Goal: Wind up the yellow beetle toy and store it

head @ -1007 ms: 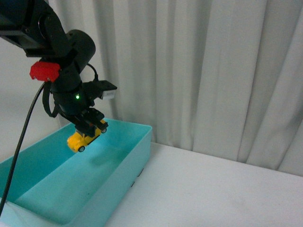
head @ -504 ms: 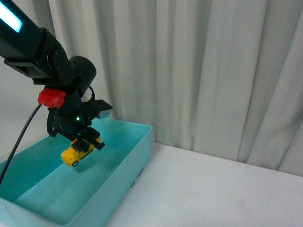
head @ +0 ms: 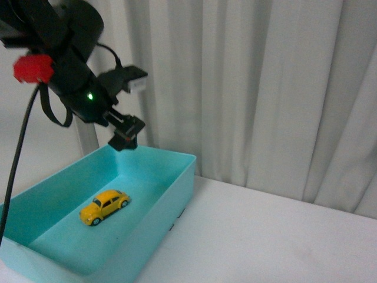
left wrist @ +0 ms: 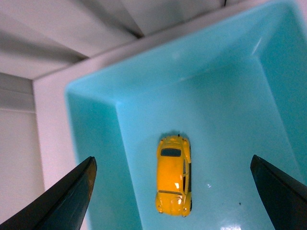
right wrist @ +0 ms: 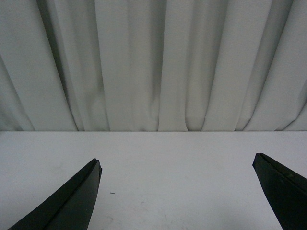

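A white table (head: 271,236) carries an open turquoise plastic bin (head: 174,194), which sits flat on the table's left side.

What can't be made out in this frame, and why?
Front view: right arm out of frame; left corner of teal bin cut by the picture edge.
Front and left wrist views: underside of yellow beetle toy hidden against the bin floor; wound state untellable.
Right wrist view: shows only table and curtain; bin and toy outside it.
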`<state>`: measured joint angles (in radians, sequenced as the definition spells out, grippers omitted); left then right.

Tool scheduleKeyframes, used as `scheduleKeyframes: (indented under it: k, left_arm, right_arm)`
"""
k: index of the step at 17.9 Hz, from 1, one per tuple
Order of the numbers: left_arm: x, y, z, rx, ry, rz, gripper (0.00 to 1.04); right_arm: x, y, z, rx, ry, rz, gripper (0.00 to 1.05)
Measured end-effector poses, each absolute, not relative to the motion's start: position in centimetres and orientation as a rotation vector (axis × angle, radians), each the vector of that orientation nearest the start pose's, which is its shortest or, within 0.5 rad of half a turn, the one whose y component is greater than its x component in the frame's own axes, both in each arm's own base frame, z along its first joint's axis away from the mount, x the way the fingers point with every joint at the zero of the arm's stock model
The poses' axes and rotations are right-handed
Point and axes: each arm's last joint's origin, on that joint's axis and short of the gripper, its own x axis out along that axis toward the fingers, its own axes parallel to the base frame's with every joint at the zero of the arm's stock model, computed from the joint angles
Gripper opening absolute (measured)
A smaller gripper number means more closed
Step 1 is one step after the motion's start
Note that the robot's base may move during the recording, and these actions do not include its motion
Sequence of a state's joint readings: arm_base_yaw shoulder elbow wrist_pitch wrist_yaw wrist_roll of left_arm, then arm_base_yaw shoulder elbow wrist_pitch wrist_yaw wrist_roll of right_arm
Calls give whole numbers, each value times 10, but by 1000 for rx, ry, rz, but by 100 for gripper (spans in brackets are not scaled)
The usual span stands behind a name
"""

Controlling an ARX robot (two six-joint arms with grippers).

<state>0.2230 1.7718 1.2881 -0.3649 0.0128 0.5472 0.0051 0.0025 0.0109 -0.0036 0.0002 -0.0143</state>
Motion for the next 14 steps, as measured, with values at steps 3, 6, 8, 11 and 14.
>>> scheduleKeyframes:
  k: [3, 6, 8, 11, 14]
  left_arm:
    - [334, 91, 259, 405, 764, -31, 98]
    - [264, 85, 278, 218, 180, 7, 73]
    - [215, 59, 281, 113, -46, 8, 52]
    - [193, 37, 237, 26, 9, -9, 21]
    - [172, 24, 219, 8, -7, 0, 2]
  right_arm:
    - [97, 1, 167, -15, -4, 5, 98]
    - [97, 0, 167, -14, -4, 5, 98]
    - [97, 0, 167, -14, -4, 5, 98]
    - [97, 0, 167, -14, -4, 5, 98]
    - [97, 1, 167, -15, -4, 8, 98]
